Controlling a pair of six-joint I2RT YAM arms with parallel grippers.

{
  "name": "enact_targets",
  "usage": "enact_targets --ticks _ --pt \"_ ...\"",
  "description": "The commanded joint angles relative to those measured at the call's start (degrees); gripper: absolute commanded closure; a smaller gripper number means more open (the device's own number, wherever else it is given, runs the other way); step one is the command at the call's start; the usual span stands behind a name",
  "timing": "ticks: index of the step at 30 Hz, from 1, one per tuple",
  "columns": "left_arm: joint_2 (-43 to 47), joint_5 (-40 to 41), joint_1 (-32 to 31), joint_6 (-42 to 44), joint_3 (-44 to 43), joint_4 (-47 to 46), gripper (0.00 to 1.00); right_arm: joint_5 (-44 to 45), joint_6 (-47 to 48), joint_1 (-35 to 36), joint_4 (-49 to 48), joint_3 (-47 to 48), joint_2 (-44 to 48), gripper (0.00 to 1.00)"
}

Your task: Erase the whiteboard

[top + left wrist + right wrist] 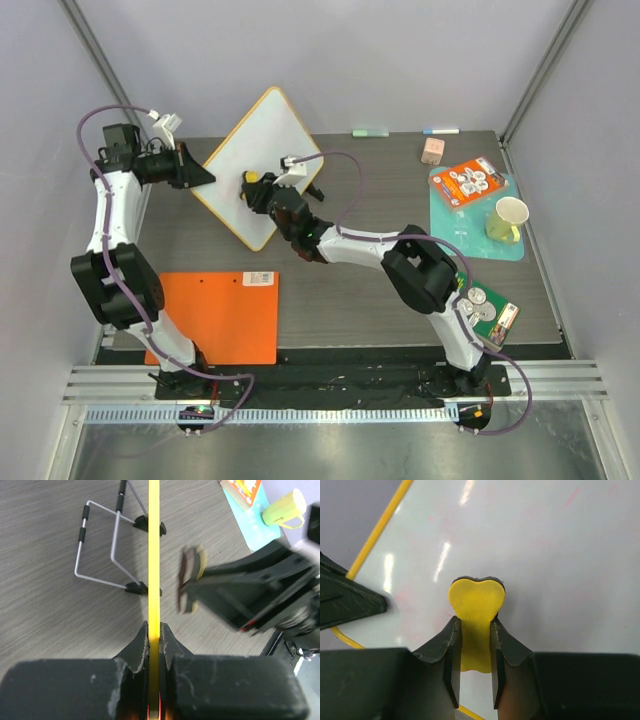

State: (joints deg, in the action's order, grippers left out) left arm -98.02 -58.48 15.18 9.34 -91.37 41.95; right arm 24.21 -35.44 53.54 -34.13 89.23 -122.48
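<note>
My left gripper point(153, 630) clamps whiteboard point(255, 150) rim | my right gripper point(474, 625) pinches yellow eraser point(477, 595) just off its face

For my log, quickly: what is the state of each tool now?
Left tool: closed on the edge of the yellow-rimmed flat white whiteboard.
Right tool: closed on the yellow heart-shaped eraser.

**Whiteboard held up in the air, upper left of the counter point(350, 300).**
The whiteboard point(255, 165) is a flat white rectangle with rounded corners and a thin yellow rim point(154, 555), and from overhead it reads as a diamond. Its glossy face point(545, 555) shows faint pink marks. Black clips point(148, 524) on one edge carry a grey wire stand point(100, 545) sticking out in the air behind it. The left end effector point(154, 635) is clamped on the rim at the board's left corner.
</note>
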Motion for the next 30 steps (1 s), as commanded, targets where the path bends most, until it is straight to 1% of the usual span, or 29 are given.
enact_targets --ticks 1,5,8,11,20,22,25,30 --pt "-2.3 -5.2 -0.2 1.1 -6.7 1.5 1.00 -0.7 1.0 0.5 -2.1 5.7 -3.6 0.99" --pt "-4.9 -5.2 -0.2 5.0 -10.2 8.6 1.00 0.8 2.5 0.4 -2.4 10.9 -7.6 0.99" --pt "-5.5 -5.4 -0.3 6.3 -10.7 10.3 1.00 1.6 3.2 0.5 -1.6 17.7 -10.8 0.99" --pt "-5.4 -5.6 -0.3 7.1 -10.3 11.0 1.00 1.5 3.4 0.6 -1.2 22.3 -13.0 0.99" --pt "-6.4 -6.2 -0.3 8.8 -10.2 13.7 1.00 3.1 3.5 0.7 1.2 29.2 -17.5 0.99" --pt "-6.6 -6.5 -0.2 8.3 -10.2 13.3 1.00 3.1 2.8 0.8 3.4 29.1 -18.1 0.99" --pt "-6.7 -6.7 -0.4 7.4 -10.2 12.5 1.00 4.6 1.9 1.0 5.6 26.5 -18.1 0.99" --pt "-6.3 -5.8 -0.9 6.9 -10.1 11.9 1.00 7.4 -1.3 1.4 8.2 17.9 -15.4 0.99"
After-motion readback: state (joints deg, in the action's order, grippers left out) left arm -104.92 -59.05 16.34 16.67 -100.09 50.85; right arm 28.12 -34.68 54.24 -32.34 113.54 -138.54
